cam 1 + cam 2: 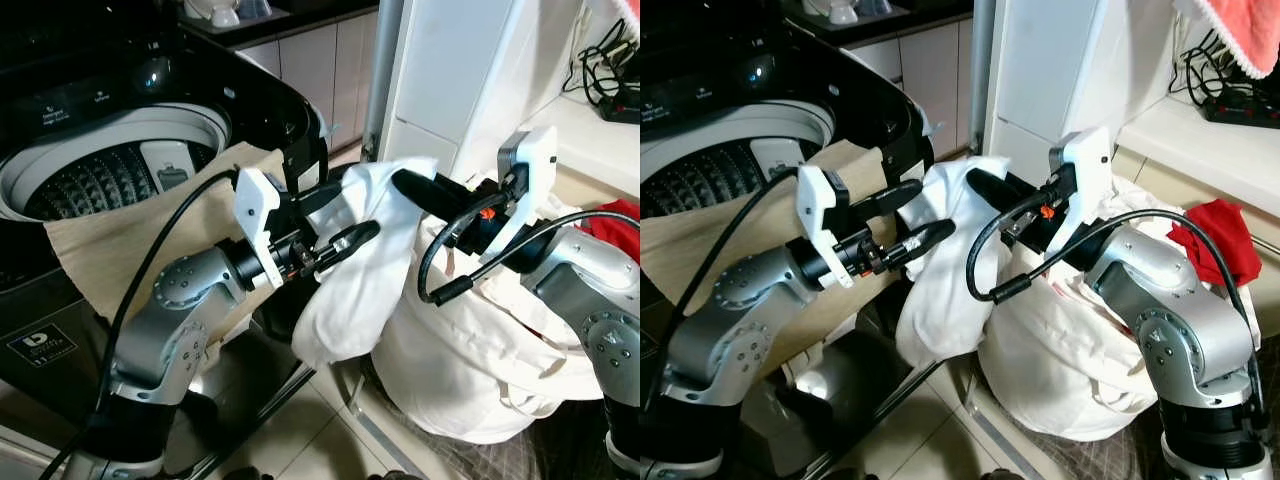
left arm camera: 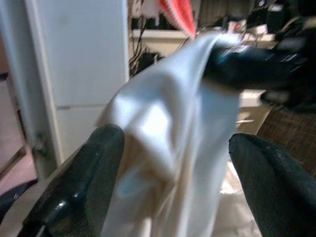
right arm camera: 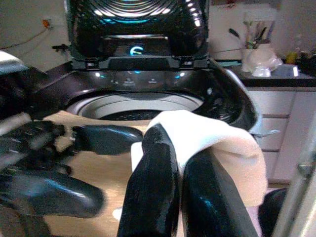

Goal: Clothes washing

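**White garment held mid-air between both grippers**

At centre frame in the head views: a white garment (image 1: 360, 260), pinched at its top by the right gripper (image 1: 415, 190), fingers closed together on a fold of the cloth, as seen along the fingers (image 3: 153, 168) in the right wrist view. Hanging down from that grip in a loose bundle, lower end clear of the tiled floor (image 1: 300, 440). Left gripper (image 1: 345, 225) reaching in from the left, fingers spread wide on either side of the cloth, one finger (image 2: 84, 182) on each flank and not pressed shut on it.

Upper left of the frame: top-loading washing machine (image 1: 110, 160), lid up, drum open. Draped over its front edge, a beige cloth (image 1: 130, 250), lying behind the left arm.

Lower right of centre: a white laundry bag (image 1: 460, 360), standing on the floor just beside the hanging garment. At the right edge, a red cloth (image 1: 1215, 235) beside the bag. Upper right corner: black cables (image 1: 610, 75) on a pale ledge.
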Robot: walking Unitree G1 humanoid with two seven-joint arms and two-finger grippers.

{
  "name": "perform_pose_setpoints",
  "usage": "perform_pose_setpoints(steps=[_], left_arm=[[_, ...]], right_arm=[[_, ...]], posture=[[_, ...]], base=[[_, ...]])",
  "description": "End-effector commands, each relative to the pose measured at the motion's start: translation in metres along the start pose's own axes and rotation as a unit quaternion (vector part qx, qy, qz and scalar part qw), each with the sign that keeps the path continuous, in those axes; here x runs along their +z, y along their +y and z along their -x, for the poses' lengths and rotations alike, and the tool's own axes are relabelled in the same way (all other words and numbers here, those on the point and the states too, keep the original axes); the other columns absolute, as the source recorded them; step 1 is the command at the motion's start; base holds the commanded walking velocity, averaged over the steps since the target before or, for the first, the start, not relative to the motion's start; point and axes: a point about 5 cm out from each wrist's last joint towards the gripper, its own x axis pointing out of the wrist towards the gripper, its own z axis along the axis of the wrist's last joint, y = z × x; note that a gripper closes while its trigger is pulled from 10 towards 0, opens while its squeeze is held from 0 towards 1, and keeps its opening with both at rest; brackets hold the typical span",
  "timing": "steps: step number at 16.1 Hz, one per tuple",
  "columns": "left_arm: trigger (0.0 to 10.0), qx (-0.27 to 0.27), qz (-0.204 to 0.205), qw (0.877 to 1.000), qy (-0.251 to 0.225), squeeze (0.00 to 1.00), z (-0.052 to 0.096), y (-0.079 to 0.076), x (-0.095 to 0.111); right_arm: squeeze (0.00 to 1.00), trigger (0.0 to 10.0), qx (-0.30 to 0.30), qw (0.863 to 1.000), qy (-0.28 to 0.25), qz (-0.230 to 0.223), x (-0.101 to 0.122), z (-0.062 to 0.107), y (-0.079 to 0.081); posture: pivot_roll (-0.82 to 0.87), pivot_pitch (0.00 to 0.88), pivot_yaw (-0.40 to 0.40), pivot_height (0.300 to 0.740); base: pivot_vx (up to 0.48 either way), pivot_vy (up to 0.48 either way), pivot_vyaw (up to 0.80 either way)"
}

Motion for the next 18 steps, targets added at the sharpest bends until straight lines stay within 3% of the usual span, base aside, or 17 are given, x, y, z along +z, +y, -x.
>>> perform_pose_setpoints(steps=[1,7,8,10,11,12,14,18], left_arm=[[10.0,-0.004,-0.015,1.000,0.005,1.00,-0.004,0.001,0.000],[10.0,-0.019,0.027,0.999,-0.017,1.00,-0.021,-0.004,-0.011],[10.0,-0.045,0.045,0.998,-0.025,1.00,-0.026,-0.011,-0.011],[10.0,-0.070,0.039,0.997,-0.011,1.00,-0.032,-0.020,-0.022],[10.0,-0.063,0.039,0.997,-0.011,0.81,-0.033,-0.018,-0.024],[7.4,-0.057,0.040,0.998,-0.012,0.00,-0.034,-0.016,-0.024],[0.0,-0.044,0.041,0.998,-0.014,0.00,-0.035,-0.011,-0.023],[0.0,-0.010,0.033,0.999,-0.030,0.00,-0.031,0.000,-0.021]], right_arm=[[0.00,0.0,0.018,1.000,-0.017,0.006,0.009,0.001,0.005],[0.00,0.0,0.042,0.999,-0.011,-0.003,0.008,0.000,0.012],[0.00,0.0,0.044,0.999,-0.011,-0.005,0.008,-0.001,0.012],[0.00,0.0,0.044,0.999,-0.011,-0.006,0.007,-0.001,0.013],[0.00,0.0,0.044,0.999,-0.011,-0.006,0.008,-0.001,0.013],[0.00,0.0,0.044,0.999,-0.011,-0.006,0.008,-0.001,0.013],[0.00,0.0,0.044,0.999,-0.011,-0.006,0.008,-0.001,0.014],[0.00,0.0,0.044,0.999,-0.011,-0.007,0.007,-0.002,0.014]], posture=[[-0.10,0.000,0.021,0.740],[-0.10,0.000,0.020,0.740],[-0.10,0.000,0.021,0.740],[-0.11,0.000,0.027,0.740],[-0.11,0.000,0.027,0.740],[-0.11,0.000,0.027,0.740],[-0.11,0.000,0.029,0.740],[-0.10,0.000,0.029,0.740]], base=[[0.000,0.000,0.00],[0.000,0.000,0.00],[0.000,0.000,0.00],[0.000,0.000,0.00],[0.000,0.000,0.00],[0.000,0.000,0.00],[0.000,0.000,0.00],[0.000,0.000,0.00]])
